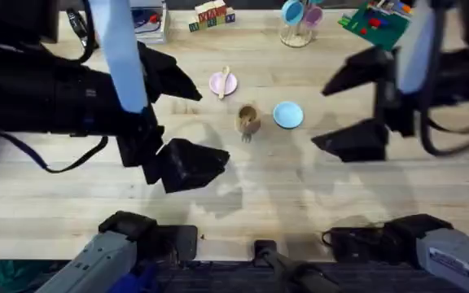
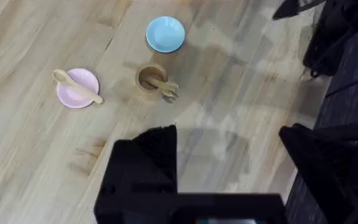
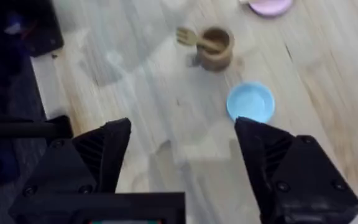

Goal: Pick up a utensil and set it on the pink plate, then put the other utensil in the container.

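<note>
1. While both arms hang raised above the table, we see the wooden spoon lying across the pink plate, its bowl just past the far rim in the overhead view.
2. In the left wrist view we see the spoon resting diagonally on the pink plate, bowl end over the rim and handle end reaching the opposite edge.
3. We find the wooden fork standing in the brown container, tines sticking out over the rim toward the arms' bases.
4. The left wrist view shows the fork leaning in the container, tines hanging outside the cup.
5. The light-blue plate sits just to the right of the container, apart from it and bare.
6. Our left gripper hovers left of the plates with its jaws spread wide, holding nothing.
7. Our right gripper hovers right of the blue plate, jaws likewise spread and empty.
8. From the right wrist we see the container with the fork, and the blue plate nearer its fingers.
</note>
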Action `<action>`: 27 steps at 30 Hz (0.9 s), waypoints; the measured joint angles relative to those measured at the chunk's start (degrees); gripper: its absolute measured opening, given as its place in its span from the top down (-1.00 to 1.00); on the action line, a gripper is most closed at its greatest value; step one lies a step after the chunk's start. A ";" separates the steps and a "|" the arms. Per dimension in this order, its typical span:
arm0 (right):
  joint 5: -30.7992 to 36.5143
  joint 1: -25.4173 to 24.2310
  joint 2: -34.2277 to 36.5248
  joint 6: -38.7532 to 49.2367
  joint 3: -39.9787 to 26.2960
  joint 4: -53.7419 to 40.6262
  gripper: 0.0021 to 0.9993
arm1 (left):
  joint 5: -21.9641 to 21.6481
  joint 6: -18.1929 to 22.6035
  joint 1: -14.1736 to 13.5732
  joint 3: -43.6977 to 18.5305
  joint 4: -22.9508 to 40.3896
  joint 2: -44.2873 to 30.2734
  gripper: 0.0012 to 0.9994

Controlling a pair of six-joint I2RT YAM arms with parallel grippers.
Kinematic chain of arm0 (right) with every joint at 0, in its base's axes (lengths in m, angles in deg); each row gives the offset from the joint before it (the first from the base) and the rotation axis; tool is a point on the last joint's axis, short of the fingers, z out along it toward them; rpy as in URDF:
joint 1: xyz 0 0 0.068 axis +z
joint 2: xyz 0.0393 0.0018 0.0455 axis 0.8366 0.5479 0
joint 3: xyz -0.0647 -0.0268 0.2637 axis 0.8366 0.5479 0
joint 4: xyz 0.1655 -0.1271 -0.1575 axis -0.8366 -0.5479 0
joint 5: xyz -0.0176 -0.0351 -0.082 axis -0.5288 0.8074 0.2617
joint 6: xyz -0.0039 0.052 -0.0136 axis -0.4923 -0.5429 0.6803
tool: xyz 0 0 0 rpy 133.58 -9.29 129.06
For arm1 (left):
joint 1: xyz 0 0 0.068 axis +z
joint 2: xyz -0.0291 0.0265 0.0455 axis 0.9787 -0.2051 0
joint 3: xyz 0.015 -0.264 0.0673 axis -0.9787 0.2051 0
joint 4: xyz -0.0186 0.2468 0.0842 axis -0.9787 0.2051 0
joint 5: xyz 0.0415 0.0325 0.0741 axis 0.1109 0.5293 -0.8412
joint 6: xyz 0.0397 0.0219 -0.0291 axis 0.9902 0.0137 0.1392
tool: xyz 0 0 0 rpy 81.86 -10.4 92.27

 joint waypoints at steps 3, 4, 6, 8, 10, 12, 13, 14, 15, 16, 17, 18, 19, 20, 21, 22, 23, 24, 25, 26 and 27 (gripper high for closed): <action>4.58 0.00 -5.84 -5.12 0.00 -2.55 -0.99 | 0.00 0.00 0.00 0.00 0.00 0.00 -0.99; 5.95 0.00 -7.46 -6.84 0.00 -3.06 -0.99 | -0.02 0.00 0.00 0.00 0.00 0.00 -0.99; 9.22 0.00 -11.19 -11.34 0.00 -4.43 -0.99 | 0.00 0.00 0.00 0.00 0.00 0.00 -0.99; 11.91 0.00 -14.18 -15.18 0.00 -6.03 -0.99 | -0.01 -0.02 0.00 0.00 0.00 0.00 -0.99; 14.31 0.00 -16.66 -18.36 0.00 -8.25 -0.99 | 0.00 0.00 0.00 0.00 0.00 0.00 -0.99; 16.14 0.00 -18.48 -20.44 -0.02 -10.95 -0.99 | -0.01 0.00 0.00 0.00 0.00 0.00 -0.99; 17.07 0.00 -19.09 -21.29 -0.02 -12.54 -0.99 | -0.02 0.00 0.00 0.00 0.00 0.00 -0.99; 17.88 0.00 -19.40 -21.96 -0.03 -13.93 -0.99 | 0.00 -0.02 0.00 0.00 0.00 0.00 -0.99; 18.58 0.00 -19.46 -22.58 -0.09 -15.04 -0.99 | 0.00 -0.01 0.00 0.00 0.00 0.00 -0.99; 19.07 0.00 -19.44 -23.06 -0.11 -15.70 -0.99 | -0.02 0.00 0.00 0.00 0.00 0.00 -0.99; 19.49 0.00 -19.43 -23.40 -0.11 -15.96 -0.99 | 0.00 0.00 0.00 0.00 -0.02 0.00 -0.99; 19.88 0.00 -19.39 -23.76 -0.13 -16.03 -0.99 | -0.01 0.00 0.00 0.00 0.00 0.00 -0.99; 20.15 0.00 -19.38 -24.03 -0.15 -16.02 -0.99 | -0.01 0.00 0.00 0.00 0.00 0.00 -0.99; 20.38 0.00 -19.37 -24.31 -0.15 -16.00 -0.99 | 0.00 0.00 0.00 0.00 0.00 0.02 -0.99; 20.54 0.00 -19.35 -24.38 -0.18 -15.98 -0.99 | -0.01 -0.01 0.00 0.00 0.00 0.00 -0.99; 20.56 0.00 -19.35 -24.54 -0.21 -15.93 -0.99 | 0.00 0.00 0.00 0.00 0.00 0.00 -0.99; 20.61 0.00 -19.35 -24.59 -0.24 -15.93 -0.99 | 0.00 -0.02 0.00 0.00 0.00 0.00 -0.99; 20.79 0.00 -19.35 -24.67 -0.24 -15.93 -0.99 | -0.01 0.00 0.00 0.00 0.00 0.00 -0.99; 20.86 0.00 -19.35 -24.74 -0.24 -15.93 -0.99 | 0.00 0.00 0.00 0.00 0.00 0.00 -0.99; 20.97 0.00 -19.35 -24.76 -0.24 -15.93 -0.99 | 0.00 0.00 0.00 0.00 -0.02 0.00 -0.99; 21.03 0.00 -19.35 -24.76 -0.24 -15.93 -0.99 | 0.00 0.00 0.00 0.00 0.00 0.00 -0.99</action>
